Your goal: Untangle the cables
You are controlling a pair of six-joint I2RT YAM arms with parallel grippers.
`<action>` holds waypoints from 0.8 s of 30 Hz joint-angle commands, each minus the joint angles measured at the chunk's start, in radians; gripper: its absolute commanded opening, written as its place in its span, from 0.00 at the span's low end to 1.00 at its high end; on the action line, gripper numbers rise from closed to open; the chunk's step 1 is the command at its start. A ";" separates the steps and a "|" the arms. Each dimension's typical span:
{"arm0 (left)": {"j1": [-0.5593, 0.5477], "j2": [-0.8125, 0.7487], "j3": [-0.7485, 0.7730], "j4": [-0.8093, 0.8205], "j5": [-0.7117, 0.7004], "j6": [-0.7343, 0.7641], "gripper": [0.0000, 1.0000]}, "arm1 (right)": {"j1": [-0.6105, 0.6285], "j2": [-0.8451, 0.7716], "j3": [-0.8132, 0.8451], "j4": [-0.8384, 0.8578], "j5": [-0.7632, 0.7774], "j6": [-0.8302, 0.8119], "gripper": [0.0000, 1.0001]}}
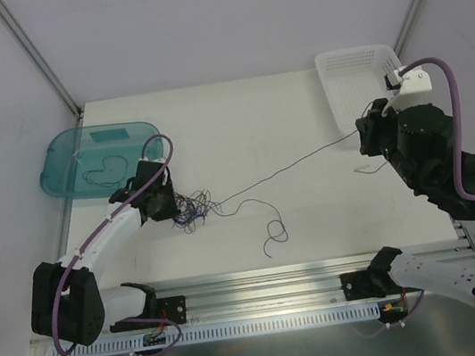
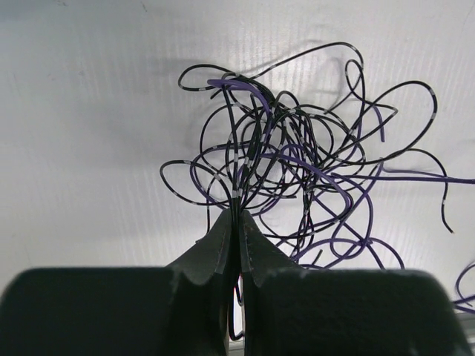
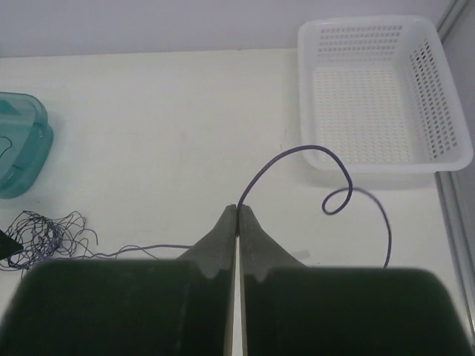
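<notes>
A tangle of thin dark and purple cables point(image 1: 192, 209) point(image 2: 297, 170) point(image 3: 44, 231) lies left of the table's middle. My left gripper point(image 1: 173, 208) point(image 2: 237, 216) is at the tangle's left edge, shut on a few of its strands. One cable point(image 1: 290, 165) runs taut from the tangle up to the right, where my right gripper point(image 1: 364, 133) point(image 3: 237, 210) is shut on it. That cable's free end point(image 3: 300, 150) curls past the fingertips. Another loose strand point(image 1: 273, 228) trails from the tangle toward the near edge.
A teal tray point(image 1: 52, 176) point(image 3: 26, 148) sits at the far left with one curly cable point(image 1: 105, 169) inside. A white perforated basket point(image 1: 331, 82) point(image 3: 308, 111) stands at the far right, just behind my right gripper. A metal rail runs along the near edge.
</notes>
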 commanded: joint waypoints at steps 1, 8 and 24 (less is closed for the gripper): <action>-0.006 -0.005 0.028 -0.034 -0.068 0.013 0.00 | -0.028 -0.036 0.049 -0.021 0.074 -0.042 0.01; -0.008 -0.074 0.002 0.032 0.099 0.030 0.00 | -0.071 -0.027 -0.327 -0.011 -0.087 0.142 0.01; -0.008 -0.203 -0.081 0.236 0.423 0.019 0.00 | 0.132 0.249 -0.448 0.322 -0.362 0.298 0.73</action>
